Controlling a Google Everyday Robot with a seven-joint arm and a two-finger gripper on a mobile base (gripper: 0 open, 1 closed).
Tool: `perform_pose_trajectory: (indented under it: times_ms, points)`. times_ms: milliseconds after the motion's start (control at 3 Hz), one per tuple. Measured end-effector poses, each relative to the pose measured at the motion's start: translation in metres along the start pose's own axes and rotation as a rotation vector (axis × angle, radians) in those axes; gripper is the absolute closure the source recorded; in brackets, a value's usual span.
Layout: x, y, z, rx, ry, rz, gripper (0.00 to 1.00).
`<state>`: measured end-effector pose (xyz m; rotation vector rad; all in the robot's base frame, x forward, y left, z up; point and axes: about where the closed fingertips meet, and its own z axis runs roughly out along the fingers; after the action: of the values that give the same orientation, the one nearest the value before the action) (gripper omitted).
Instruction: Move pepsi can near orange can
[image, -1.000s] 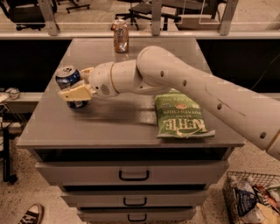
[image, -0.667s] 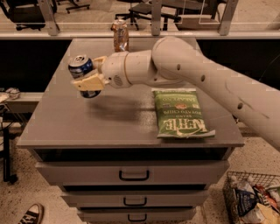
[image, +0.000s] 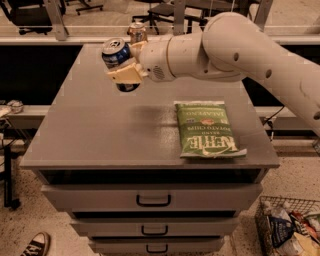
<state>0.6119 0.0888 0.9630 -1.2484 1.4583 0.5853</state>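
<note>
- Here the pepsi can (image: 115, 52) hangs tilted above the back left of the surface (image: 90, 130)
- The tool (image: 123, 73) is clamped around the can's middle
- The orange can (image: 136, 32) stands upright at the back edge, just behind the tool
- A green Kettle chips bag (image: 207, 129) lies flat to the right, well apart

A green bag of chips (image: 207, 129) is lying flat on the right half of a grey cabinet (image: 95, 135), near its front edge. Drawers (image: 152, 197) with dark handles are stacking down the cabinet's front. A wire basket (image: 287, 227) of packets is standing on the floor at lower right. A sneaker (image: 34, 245) is showing at lower left. The gripper (image: 121, 66) is hanging over the cabinet's back left.
</note>
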Motion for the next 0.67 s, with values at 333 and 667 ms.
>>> perform_pose_trajectory:
  times_ms: [333, 667]
  points:
    - [0.000, -0.002, -0.002, 0.017, 0.004, -0.002, 1.00]
    - [0.014, -0.044, -0.028, 0.135, 0.019, -0.022, 1.00]
